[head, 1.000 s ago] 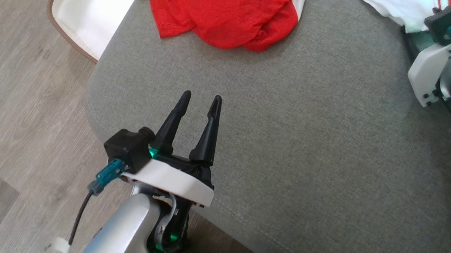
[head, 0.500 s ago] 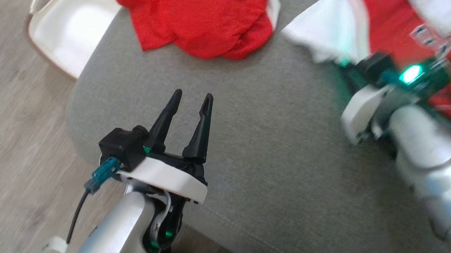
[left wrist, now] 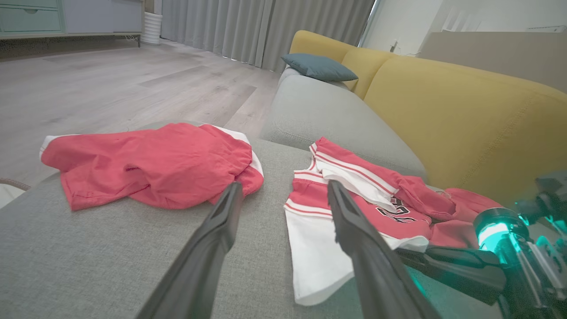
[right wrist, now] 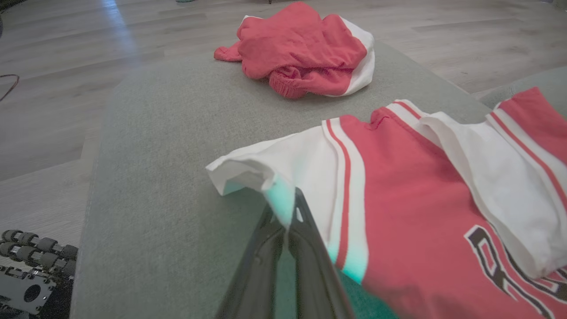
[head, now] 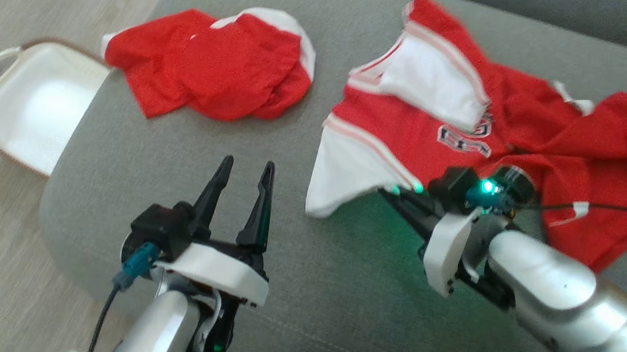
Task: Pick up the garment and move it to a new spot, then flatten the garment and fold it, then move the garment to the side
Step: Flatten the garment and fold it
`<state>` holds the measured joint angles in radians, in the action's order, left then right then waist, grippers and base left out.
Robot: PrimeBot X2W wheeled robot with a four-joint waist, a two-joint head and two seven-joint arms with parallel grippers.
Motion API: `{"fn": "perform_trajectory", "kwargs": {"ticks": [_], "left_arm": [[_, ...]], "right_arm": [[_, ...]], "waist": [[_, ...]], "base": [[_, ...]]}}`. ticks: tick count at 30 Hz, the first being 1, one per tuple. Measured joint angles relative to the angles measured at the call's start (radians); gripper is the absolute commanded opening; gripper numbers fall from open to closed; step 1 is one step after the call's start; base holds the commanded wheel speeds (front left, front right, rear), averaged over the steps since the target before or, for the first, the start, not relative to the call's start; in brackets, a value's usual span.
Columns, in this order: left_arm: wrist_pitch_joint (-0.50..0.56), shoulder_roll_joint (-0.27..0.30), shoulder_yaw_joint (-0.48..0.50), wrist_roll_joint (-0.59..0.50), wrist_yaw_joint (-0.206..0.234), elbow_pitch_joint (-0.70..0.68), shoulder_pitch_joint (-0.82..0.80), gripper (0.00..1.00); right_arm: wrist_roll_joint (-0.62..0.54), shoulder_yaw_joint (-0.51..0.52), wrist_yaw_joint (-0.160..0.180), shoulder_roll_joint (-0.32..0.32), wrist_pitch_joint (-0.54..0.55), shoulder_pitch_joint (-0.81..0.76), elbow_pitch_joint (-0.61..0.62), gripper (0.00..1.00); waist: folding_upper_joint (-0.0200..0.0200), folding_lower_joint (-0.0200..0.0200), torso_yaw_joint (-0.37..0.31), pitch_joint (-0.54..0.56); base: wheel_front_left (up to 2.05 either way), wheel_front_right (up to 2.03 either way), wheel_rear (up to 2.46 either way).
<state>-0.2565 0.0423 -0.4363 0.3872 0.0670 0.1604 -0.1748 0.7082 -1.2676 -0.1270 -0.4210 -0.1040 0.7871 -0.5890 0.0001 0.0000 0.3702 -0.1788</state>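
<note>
The garment [head: 463, 126] is a red and white jersey with dark lettering, lying crumpled on the right of the grey sofa seat [head: 338, 290]. My right gripper [head: 388, 192] is shut on its white lower corner, and the pinched cloth [right wrist: 421, 199] shows right at the fingertips [right wrist: 288, 208]. My left gripper [head: 247, 164] hovers open over bare seat, left of the jersey [left wrist: 354, 208], with nothing between its fingers [left wrist: 283, 186].
A second red and white garment [head: 215, 79] lies bunched at the seat's far left corner. A white basket [head: 33, 109] stands on the wooden floor beside that corner. A yellow backrest [left wrist: 443, 115] and a blue cushion [left wrist: 319, 66] lie beyond the jersey.
My right gripper has closed on the jersey's white corner. The head camera has swung, bringing the whole jersey into view. The left gripper stays open.
</note>
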Motion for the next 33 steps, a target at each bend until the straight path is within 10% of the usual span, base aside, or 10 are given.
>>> {"fn": "perform_trajectory", "kwargs": {"ticks": [2, 3, 4, 11, 21, 33], "left_arm": [[0.000, 0.000, 0.003, -0.005, -0.005, 0.003, 0.015, 1.00], [0.000, 0.000, 0.006, -0.007, -0.006, 0.002, 0.021, 1.00], [0.000, 0.000, 0.010, -0.008, -0.006, 0.003, 0.028, 1.00], [0.000, 0.001, 0.041, -0.026, -0.015, 0.007, 0.060, 1.00], [0.000, 0.005, 0.090, -0.034, -0.015, 0.000, 0.112, 1.00], [0.000, 0.006, 0.100, -0.034, -0.013, -0.021, 0.134, 1.00]], "right_arm": [[0.001, -0.010, 0.000, -0.004, 0.013, -0.021, 0.012, 0.00], [-0.011, -0.015, 0.000, -0.003, 0.013, -0.029, 0.014, 0.28], [-0.021, -0.015, 0.000, -0.002, 0.005, -0.036, 0.012, 1.00], [-0.051, 0.036, 0.000, 0.052, -0.030, -0.069, -0.088, 1.00], [-0.134, 0.375, 0.000, 0.110, -0.124, -0.184, -0.211, 1.00], [-0.522, 1.110, 0.000, 0.295, -0.146, -0.582, 0.119, 1.00]], "waist": [[0.0000, 0.0000, -0.016, 0.023], [0.0000, 0.0000, -0.025, 0.032], [0.0000, 0.0000, -0.033, 0.041], [0.0000, 0.0000, -0.091, 0.098], [0.0000, 0.0000, -0.182, 0.167], [0.0000, 0.0000, -0.324, 0.192]], "base": [[0.00, 0.00, 0.00], [0.00, 0.00, 0.00], [0.00, 0.00, 0.00], [0.00, 0.00, 0.00], [0.00, 0.00, 0.00], [0.00, 0.00, 0.00]]}}
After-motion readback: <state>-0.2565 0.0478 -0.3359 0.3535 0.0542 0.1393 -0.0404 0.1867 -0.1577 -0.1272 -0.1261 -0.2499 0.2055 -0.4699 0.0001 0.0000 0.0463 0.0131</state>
